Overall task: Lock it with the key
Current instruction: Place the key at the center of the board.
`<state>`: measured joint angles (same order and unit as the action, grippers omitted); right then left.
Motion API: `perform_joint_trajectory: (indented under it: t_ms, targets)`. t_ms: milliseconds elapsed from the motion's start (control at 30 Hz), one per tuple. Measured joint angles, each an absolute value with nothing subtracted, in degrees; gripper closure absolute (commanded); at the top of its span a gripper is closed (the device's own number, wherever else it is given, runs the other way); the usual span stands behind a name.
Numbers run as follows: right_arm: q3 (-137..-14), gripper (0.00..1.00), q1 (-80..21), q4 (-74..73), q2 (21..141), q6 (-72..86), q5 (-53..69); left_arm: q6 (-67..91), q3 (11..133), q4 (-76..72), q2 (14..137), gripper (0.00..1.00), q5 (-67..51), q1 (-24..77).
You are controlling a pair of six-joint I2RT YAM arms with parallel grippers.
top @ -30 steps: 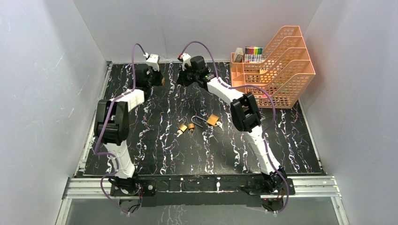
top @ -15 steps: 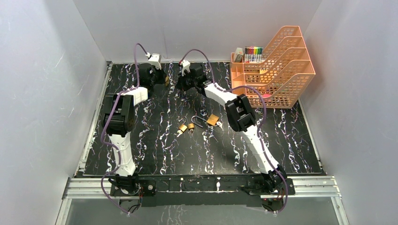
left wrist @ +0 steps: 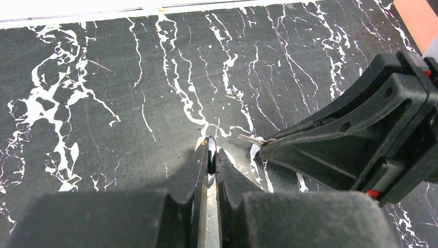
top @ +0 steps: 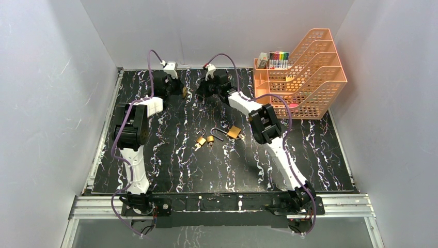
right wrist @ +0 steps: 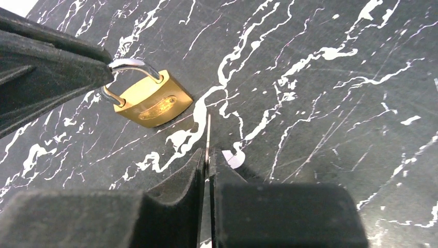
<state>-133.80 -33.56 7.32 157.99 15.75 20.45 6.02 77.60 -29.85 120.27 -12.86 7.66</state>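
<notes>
Lying between grey walls (top: 51, 77), the black marbled table (top: 170, 160). Near its far edge, the left claw (left wrist: 209, 153) pinches the padlock (right wrist: 152, 102) by its shackle. The right claw (right wrist: 207, 158) clamps the key (right wrist: 208, 132) just beside it.

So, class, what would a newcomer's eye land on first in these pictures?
Toward the table's far end, the left end effector pinches a brass padlock by its shackle while the right end effector holds a key beside it. Next, the orange rack at the far right.

Pale grey walls (top: 46, 103) enclose a black, white-veined marble tabletop (top: 170, 160) on three sides.
</notes>
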Motion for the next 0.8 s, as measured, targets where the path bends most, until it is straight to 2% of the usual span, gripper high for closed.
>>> perform_joint_trajectory:
  t_ms: [100,233,400,500,633,733,800]
  targets:
    - [-133.8,0.74,-33.1,8.0,158.0,16.6,20.8,6.2,77.2,-30.0,120.3,1.00,-12.8,7.7]
    - [-133.7,0.70,-33.0,8.8,158.0,17.6,21.3,6.2,77.2,-30.0,120.3,0.98,-12.9,7.7]
    - [-132.7,0.60,-33.1,9.6,158.0,19.1,22.6,5.9,77.0,-30.1,120.3,0.57,-12.9,7.7]
    - [-130.5,0.52,-33.3,11.8,157.7,19.2,22.7,5.7,76.7,-30.2,120.2,0.47,-12.8,7.7]
    - [-121.9,0.37,-33.5,14.0,152.3,17.4,21.9,5.1,76.7,-29.5,119.7,0.41,-12.8,7.7]
    - [-113.0,0.34,-33.5,14.5,146.0,15.1,20.6,4.0,76.9,-28.3,118.4,0.38,-12.7,7.7]
    - [-107.0,0.33,-33.6,14.7,140.9,13.4,19.8,3.2,77.1,-27.4,116.9,0.30,-12.5,7.7]
